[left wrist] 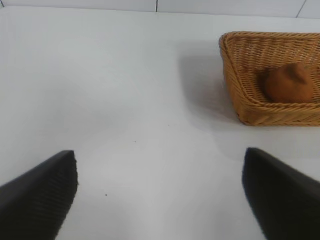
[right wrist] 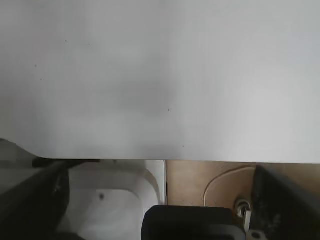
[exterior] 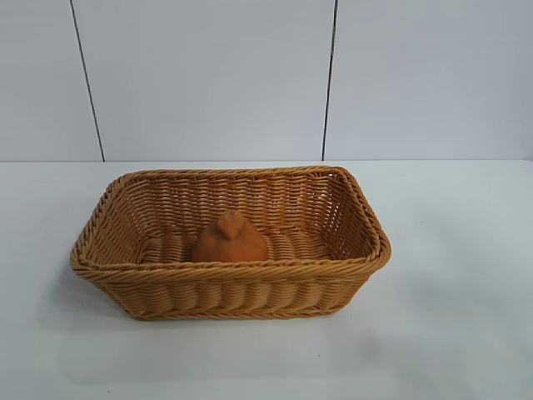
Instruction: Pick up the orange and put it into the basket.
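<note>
The orange (exterior: 230, 240), dull brownish-orange with a knob on top, lies inside the woven wicker basket (exterior: 233, 296) in the middle of the white table. Neither arm shows in the exterior view. In the left wrist view the basket (left wrist: 231, 75) stands well off to one side with the orange (left wrist: 289, 84) in it. My left gripper (left wrist: 160, 156) hangs open over bare table, far from the basket, with nothing between its fingers. My right gripper (right wrist: 160, 172) is open too, at the table's edge (right wrist: 200, 161), and holds nothing. Basket and orange are out of the right wrist view.
The white table (exterior: 466, 250) runs on all sides of the basket, with a panelled wall (exterior: 208, 75) behind. Past the table's edge, the right wrist view shows a wooden surface (right wrist: 190, 182), a white moulded part (right wrist: 115, 200) and a black block (right wrist: 190, 222).
</note>
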Tool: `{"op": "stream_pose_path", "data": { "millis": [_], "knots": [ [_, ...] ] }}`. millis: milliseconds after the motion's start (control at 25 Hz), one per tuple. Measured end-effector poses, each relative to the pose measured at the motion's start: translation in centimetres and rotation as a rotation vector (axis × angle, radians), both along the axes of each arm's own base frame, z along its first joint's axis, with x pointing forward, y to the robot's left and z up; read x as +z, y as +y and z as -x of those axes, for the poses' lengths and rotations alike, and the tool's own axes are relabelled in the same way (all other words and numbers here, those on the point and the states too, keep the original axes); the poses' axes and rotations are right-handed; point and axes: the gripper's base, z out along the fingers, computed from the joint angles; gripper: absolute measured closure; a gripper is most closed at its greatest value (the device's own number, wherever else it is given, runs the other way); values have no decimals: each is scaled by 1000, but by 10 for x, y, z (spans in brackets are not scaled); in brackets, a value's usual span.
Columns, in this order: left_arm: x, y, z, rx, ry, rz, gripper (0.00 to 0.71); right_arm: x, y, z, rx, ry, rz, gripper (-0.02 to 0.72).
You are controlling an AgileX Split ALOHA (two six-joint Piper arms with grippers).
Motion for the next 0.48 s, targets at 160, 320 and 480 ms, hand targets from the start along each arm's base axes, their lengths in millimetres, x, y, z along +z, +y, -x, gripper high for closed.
{"op": "stream_pose_path", "data": {
  "millis": [160, 320, 480],
  "knots": [
    [0, 0, 0, 0, 0, 0, 71, 20, -1, 24, -3, -265, -13, 23],
    [0, 0, 0, 0, 0, 0, 71, 34, -2, 49, -3, -451, -23, 23],
    [0, 0, 0, 0, 0, 0, 71, 39, -3, 72, -3, -594, -31, 23]
  ]
}}
